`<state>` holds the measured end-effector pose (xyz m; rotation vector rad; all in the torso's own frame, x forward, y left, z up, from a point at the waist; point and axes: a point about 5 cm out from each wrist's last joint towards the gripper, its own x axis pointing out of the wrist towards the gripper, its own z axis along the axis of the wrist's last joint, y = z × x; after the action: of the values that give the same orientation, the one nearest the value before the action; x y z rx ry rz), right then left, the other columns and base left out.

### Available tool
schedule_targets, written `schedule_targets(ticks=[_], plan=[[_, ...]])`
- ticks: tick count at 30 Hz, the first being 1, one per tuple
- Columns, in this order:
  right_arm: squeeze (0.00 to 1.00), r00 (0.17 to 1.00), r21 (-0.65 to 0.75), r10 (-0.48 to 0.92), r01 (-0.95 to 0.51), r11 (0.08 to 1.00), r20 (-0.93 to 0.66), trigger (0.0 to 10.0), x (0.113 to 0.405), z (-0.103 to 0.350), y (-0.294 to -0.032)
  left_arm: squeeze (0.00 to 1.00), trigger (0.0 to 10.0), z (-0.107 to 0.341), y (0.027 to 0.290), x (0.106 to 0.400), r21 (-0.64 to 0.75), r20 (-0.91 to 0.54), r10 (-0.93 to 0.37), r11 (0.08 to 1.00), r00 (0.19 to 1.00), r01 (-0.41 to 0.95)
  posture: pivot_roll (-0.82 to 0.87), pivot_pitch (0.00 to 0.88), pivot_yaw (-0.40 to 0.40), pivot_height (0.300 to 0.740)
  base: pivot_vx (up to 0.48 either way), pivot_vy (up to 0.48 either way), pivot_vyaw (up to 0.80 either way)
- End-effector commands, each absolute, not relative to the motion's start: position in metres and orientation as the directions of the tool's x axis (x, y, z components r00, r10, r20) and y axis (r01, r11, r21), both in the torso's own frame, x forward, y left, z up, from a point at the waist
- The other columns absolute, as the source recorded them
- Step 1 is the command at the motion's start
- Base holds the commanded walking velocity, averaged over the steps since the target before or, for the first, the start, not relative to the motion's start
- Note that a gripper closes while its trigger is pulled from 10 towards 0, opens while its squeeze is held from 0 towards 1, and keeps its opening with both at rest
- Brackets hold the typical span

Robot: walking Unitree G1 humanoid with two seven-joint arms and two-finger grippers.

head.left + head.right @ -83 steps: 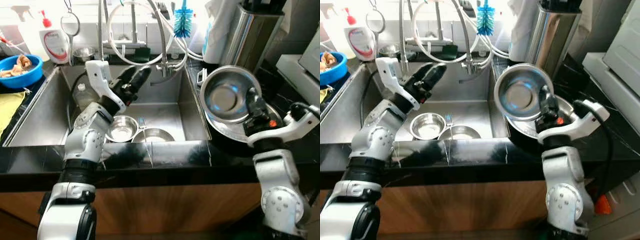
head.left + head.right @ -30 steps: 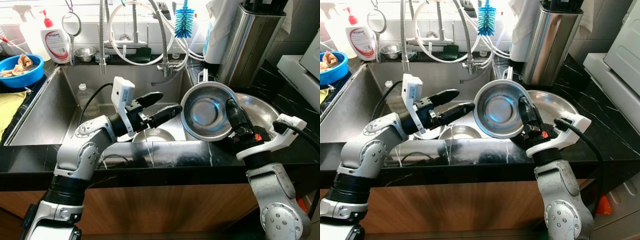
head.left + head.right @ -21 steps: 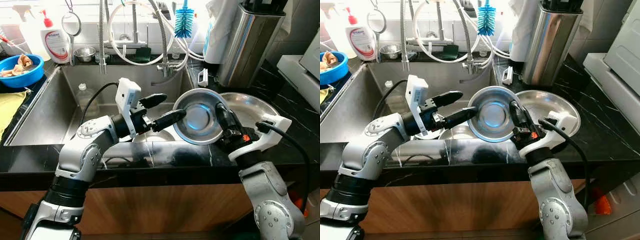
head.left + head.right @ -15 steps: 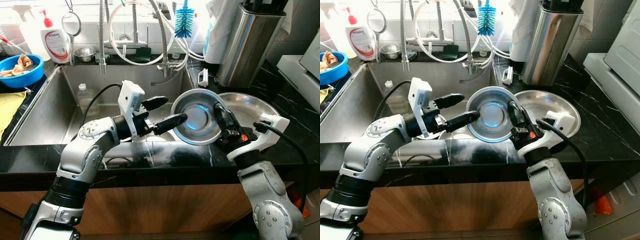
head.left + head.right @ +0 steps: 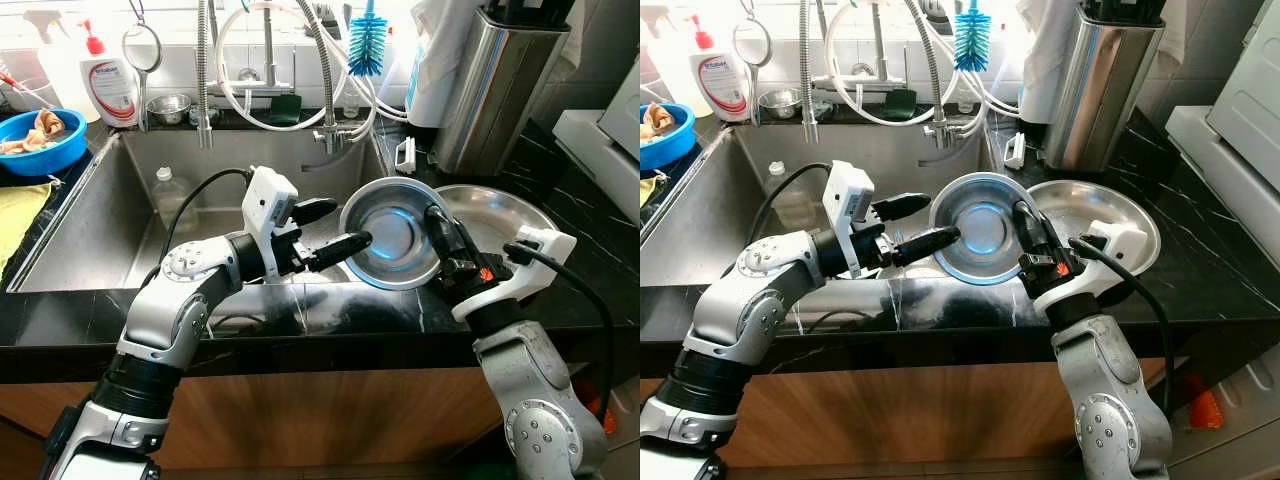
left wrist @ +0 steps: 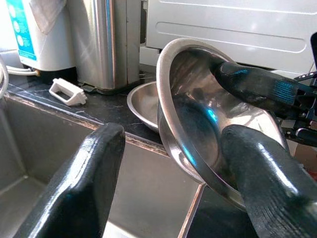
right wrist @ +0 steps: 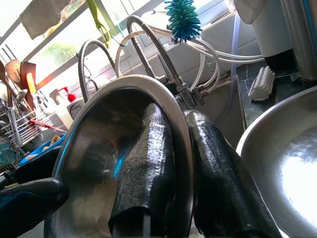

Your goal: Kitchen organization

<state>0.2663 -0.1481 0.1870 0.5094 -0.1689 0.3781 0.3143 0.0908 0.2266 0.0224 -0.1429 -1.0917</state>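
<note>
The right gripper is pinching the steel bowl's rim at 3 o'clock (tilted above the sink); the left gripper, fingers spread, is straddling its 9 o'clock edge.

Bowl above sink right edge; tray behind on counter.

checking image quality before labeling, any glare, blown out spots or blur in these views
Eye views: sharp, but the window strip behind the faucet is blown out, and a blue glint sits in the steel bowl. Left wrist view: near fingers soft, bowl crisp. Right wrist view: window overexposed, glare on the large steel dish.
</note>
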Motion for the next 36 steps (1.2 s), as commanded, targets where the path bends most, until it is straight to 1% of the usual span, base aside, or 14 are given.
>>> schedule_targets(ticks=[1, 20, 29, 36], plan=[[0.00, 0.906, 0.421, 0.315, -0.413, 0.808, 0.283, 10.0, 0.267, 0.195, -0.146, 0.00, 0.0, 0.225, 0.091, 0.315, 0.099, 0.096, -0.885, 0.463, 0.455, 0.881, 0.00, 0.047, -0.044, 0.740, 0.000, 0.000, 0.00], [0.00, 0.897, 0.393, 0.334, -0.430, 0.813, 0.290, 10.0, 0.267, 0.197, -0.145, 0.00, 0.0, 0.224, 0.092, 0.316, 0.110, 0.091, -0.883, 0.468, 0.459, 0.877, 0.01, 0.045, -0.045, 0.740, 0.000, 0.000, 0.00], [0.00, 0.880, 0.301, 0.387, -0.461, 0.835, 0.274, 10.0, 0.267, 0.197, -0.138, 0.00, 0.0, 0.222, 0.093, 0.317, 0.127, 0.076, -0.880, 0.475, 0.469, 0.871, 0.01, 0.040, -0.045, 0.740, 0.000, 0.000, 0.00], [0.00, 0.871, 0.250, 0.413, -0.476, 0.843, 0.266, 10.0, 0.267, 0.198, -0.134, 0.00, 0.0, 0.223, 0.092, 0.320, 0.139, 0.084, -0.865, 0.502, 0.495, 0.853, 0.00, 0.038, -0.046, 0.740, 0.000, 0.000, 0.00]])
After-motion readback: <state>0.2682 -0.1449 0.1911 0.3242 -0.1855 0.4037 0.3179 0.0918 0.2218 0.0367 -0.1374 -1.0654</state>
